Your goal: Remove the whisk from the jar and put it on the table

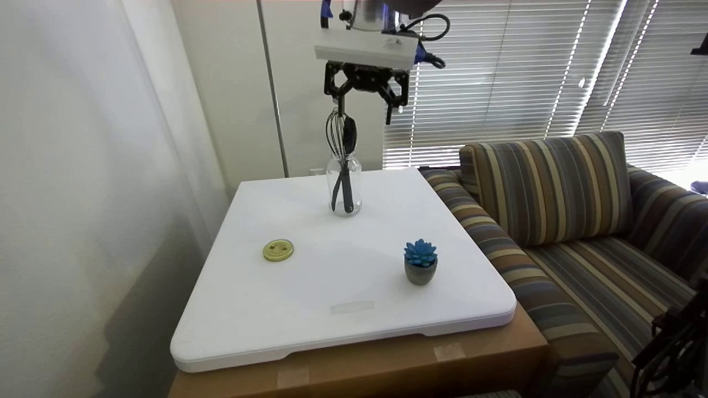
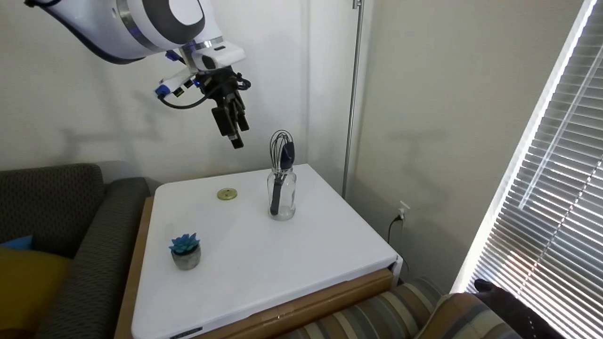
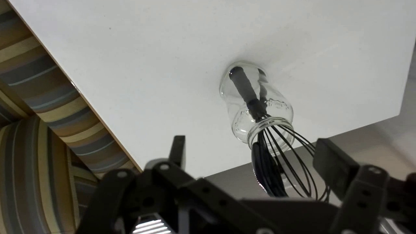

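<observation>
The whisk stands handle-down in the clear glass jar, its dark wire head sticking out above the mouth. In the wrist view the whisk handle shows through the glass, and its wires fan out past the jar rim. My gripper is open and holds nothing; in an exterior view it hangs higher than the whisk head and off to one side, with a gap between. From the wrist, one finger overlaps part of the wires. The jar rests on the white table.
A second black utensil with a broad head shares the jar, right against the wires. On the table also lie a yellow-green disc and a blue succulent in a grey pot. A striped sofa adjoins one table edge.
</observation>
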`<state>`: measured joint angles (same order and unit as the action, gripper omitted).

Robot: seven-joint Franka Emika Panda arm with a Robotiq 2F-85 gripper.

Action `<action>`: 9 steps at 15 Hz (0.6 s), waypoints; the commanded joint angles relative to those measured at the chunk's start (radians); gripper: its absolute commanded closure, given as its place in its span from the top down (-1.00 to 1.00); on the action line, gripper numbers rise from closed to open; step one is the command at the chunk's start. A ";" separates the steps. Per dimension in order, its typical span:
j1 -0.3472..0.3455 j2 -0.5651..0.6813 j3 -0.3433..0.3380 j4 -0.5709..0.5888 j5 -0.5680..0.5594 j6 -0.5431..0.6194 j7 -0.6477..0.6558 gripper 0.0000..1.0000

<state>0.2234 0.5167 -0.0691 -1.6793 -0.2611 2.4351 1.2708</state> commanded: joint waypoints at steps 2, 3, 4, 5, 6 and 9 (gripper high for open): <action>0.034 0.029 -0.056 0.005 -0.056 0.056 0.051 1.00; 0.034 0.036 -0.059 0.013 -0.057 0.061 0.052 1.00; 0.036 0.045 -0.063 0.023 -0.057 0.062 0.058 1.00; 0.035 0.053 -0.065 0.035 -0.054 0.064 0.061 1.00; 0.032 0.059 -0.063 0.045 -0.046 0.064 0.059 1.00; 0.021 0.074 -0.064 0.092 -0.029 0.055 0.057 1.00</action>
<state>0.2467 0.5584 -0.1190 -1.6448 -0.3005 2.4817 1.3206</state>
